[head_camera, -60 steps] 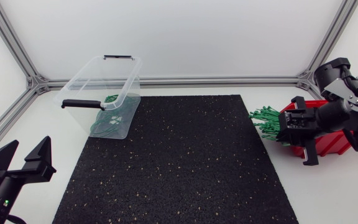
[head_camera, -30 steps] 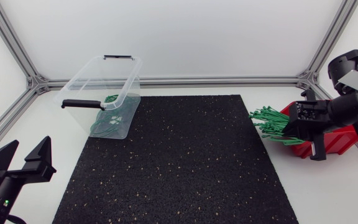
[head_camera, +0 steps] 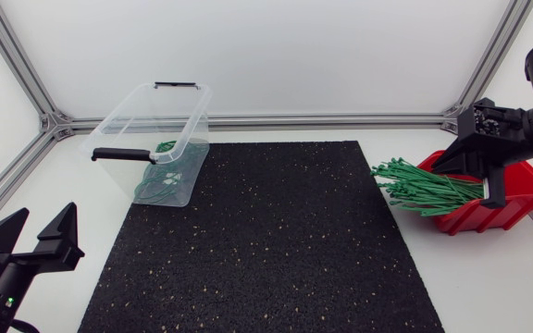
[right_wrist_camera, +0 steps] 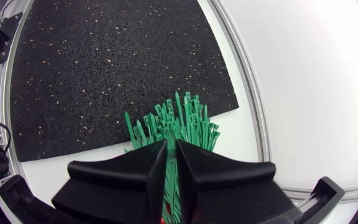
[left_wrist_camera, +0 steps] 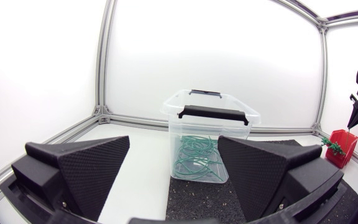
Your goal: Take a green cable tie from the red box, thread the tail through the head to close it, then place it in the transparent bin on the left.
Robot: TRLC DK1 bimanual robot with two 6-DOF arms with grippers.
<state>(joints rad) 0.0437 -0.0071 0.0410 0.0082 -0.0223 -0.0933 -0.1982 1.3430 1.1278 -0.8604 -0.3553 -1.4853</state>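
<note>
Green cable ties [head_camera: 422, 191] fan stiffly from the glossy red box [head_camera: 518, 205] — the right gripper [right_wrist_camera: 171, 144] over them, its hold unclear; the left wrist view reveals the left gripper [left_wrist_camera: 174, 163] with pebbled wedges spread wide.

Left hand [head_camera: 44, 213] matte black, two broad pebble-textured wedge fingers [left_wrist_camera: 82, 168], tiny green light [head_camera: 7, 301] on wrist at head view 8 o'clock, right hand [right_wrist_camera: 171, 149] black, blocky.

Right pincer [head_camera: 468, 180] over red box [head_camera: 512, 211], right edge; green cable ties [head_camera: 419, 190] fan out leftward; transparent bin [head_camera: 151, 139] upper left; left pincer [head_camera: 44, 213] spread, lower left.
</note>
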